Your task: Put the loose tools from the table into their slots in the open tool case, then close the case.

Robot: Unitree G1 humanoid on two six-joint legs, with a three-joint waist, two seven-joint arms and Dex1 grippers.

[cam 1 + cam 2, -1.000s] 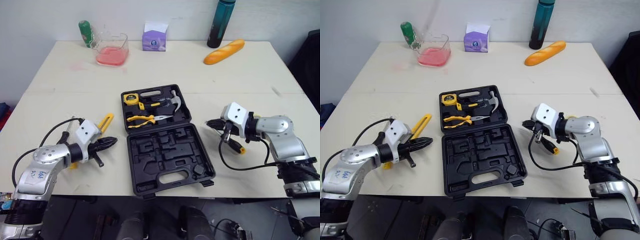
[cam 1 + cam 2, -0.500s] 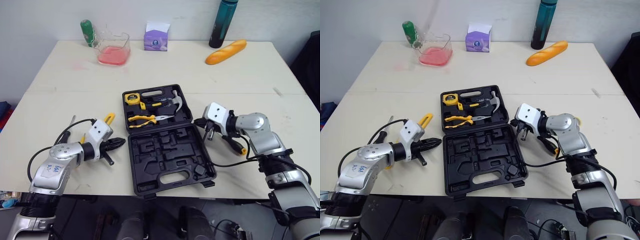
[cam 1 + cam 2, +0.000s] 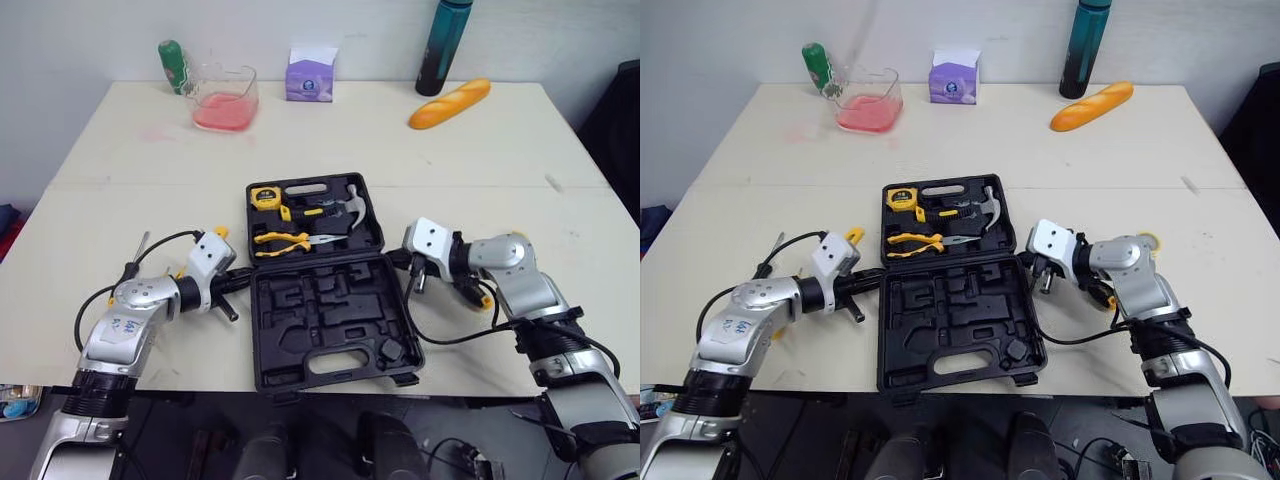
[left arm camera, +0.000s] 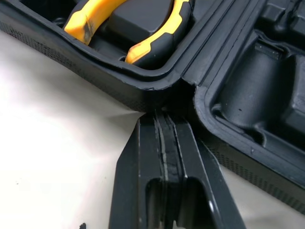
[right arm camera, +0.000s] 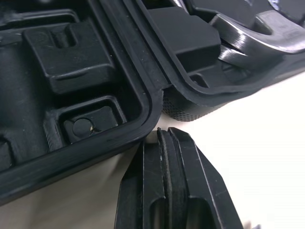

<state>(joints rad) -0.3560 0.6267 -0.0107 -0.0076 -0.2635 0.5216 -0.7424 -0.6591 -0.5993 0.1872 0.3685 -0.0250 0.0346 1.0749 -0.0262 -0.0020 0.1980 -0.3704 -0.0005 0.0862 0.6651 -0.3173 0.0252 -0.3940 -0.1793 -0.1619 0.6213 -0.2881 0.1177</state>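
Tool case: lies open near the front edge of the desk; the slots of its near half are bare.
Far half: tape measure, pliers and hammer sit in their slots.
Left gripper: jaws pressed together, gripping nothing, tip right at the case's left hinge corner.
Right gripper: jaws closed flat and empty, tip at the right hinge corner.
Loose tools: a yellow handle peeks out beside the left arm and a yellow-tipped tool lies under the right forearm. Both are mostly covered, kind unclear.
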